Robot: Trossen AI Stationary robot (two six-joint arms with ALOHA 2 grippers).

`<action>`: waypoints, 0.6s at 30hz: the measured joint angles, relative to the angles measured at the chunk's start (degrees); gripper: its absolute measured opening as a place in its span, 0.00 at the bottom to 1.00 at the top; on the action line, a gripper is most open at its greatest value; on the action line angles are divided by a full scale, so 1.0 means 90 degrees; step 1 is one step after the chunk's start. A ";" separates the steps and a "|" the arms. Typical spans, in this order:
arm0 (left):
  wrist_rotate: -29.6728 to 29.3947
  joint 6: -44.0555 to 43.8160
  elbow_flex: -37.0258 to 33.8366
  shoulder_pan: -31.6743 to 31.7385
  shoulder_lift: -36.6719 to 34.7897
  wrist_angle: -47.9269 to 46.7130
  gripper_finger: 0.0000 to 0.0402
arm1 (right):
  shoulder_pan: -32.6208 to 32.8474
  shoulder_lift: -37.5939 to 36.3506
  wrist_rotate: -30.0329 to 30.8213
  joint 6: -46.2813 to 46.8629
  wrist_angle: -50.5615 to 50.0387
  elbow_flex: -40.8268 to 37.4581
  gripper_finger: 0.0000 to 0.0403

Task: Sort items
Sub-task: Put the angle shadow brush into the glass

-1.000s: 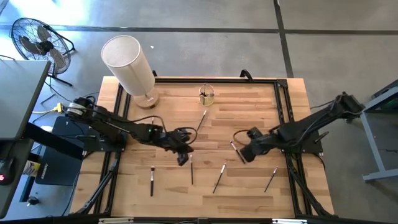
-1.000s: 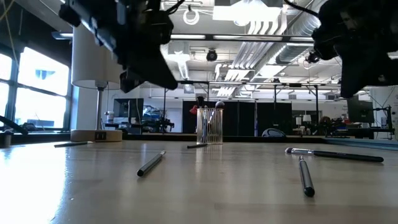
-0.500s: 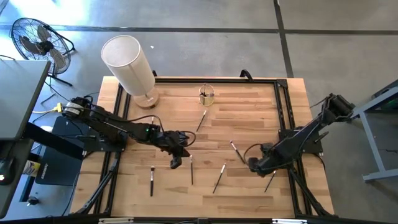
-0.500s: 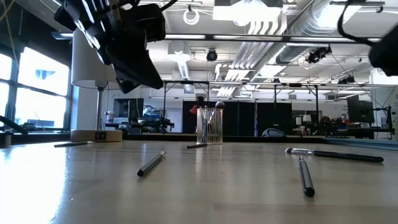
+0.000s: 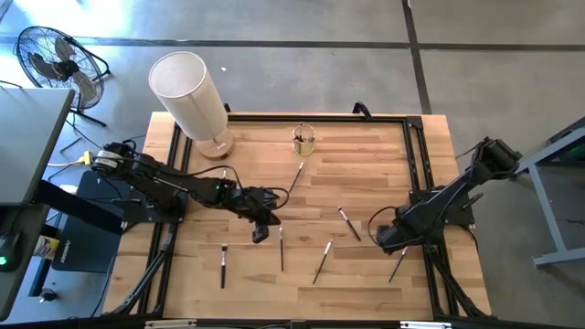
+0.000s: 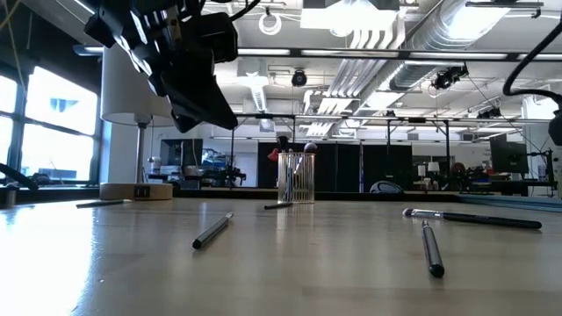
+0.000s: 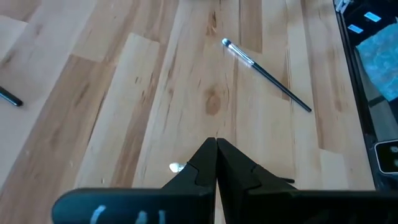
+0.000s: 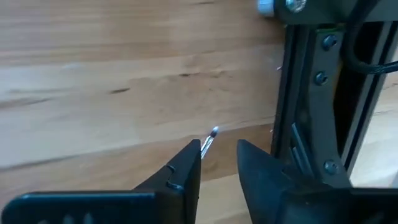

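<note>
- Left gripper [image 5: 260,234] sits centre-left in the high view, above the wooden table [image 5: 366,151]; fingers [image 7: 205,163] pressed together, holding nothing.
- Right gripper [image 5: 388,240] is lower right of the high view, over the end of one brush [image 5: 398,263]; fingers [image 8: 186,162] slightly apart, a thin metal tip showing between them.
- Other brushes lie loose: [image 5: 222,265], [image 5: 281,249], [image 5: 323,260], [image 5: 348,222], [image 5: 296,176].
- Glass cup [image 5: 303,140] at top centre has brushes standing in it.
- White cylinder [image 5: 190,93] stands upper left.
</note>
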 joint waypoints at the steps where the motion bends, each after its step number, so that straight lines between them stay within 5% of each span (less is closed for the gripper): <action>1: -0.0019 0.0000 0.0000 0.0000 0.0000 0.0001 0.00 | 0.0000 0.0000 -0.0029 0.0018 0.0019 -0.0055 0.26; 18: -0.0041 -0.0005 0.0000 -0.0002 0.0005 -0.0009 0.00 | -0.0005 -0.0027 -0.0452 0.0289 0.1765 -0.1081 0.28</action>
